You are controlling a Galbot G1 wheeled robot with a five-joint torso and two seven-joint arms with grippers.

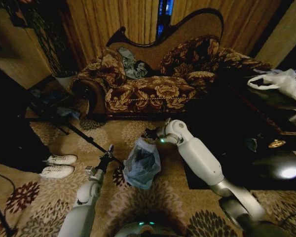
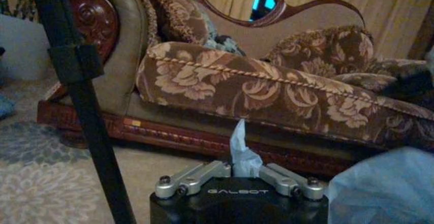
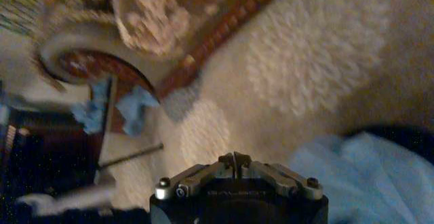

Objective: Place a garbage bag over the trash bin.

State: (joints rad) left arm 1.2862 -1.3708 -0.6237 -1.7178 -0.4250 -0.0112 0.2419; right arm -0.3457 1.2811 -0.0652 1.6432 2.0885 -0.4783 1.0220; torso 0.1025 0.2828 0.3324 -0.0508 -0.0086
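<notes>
The garbage bag (image 1: 142, 165), pale blue and wrinkly, stands bunched on the carpet in front of me. The trash bin is hidden under it; only a dark shape shows through the film. My left gripper (image 1: 108, 155) hovers just left of the bag. In the left wrist view it (image 2: 239, 172) is shut on a small tuft of pale blue film (image 2: 241, 150), with the garbage bag (image 2: 383, 188) beside it. My right gripper (image 1: 150, 133) hangs just beyond the bag's top. Its fingers (image 3: 234, 159) are shut with nothing between them, next to the garbage bag (image 3: 366, 181).
A floral sofa (image 1: 153, 91) with a grey-blue garment (image 1: 133, 64) stands behind. A black tripod leg (image 1: 84, 136) slants across the carpet at left, near white shoes (image 1: 59, 165). On the right, a dark table (image 1: 266, 123) carries a white plastic bag (image 1: 283, 81).
</notes>
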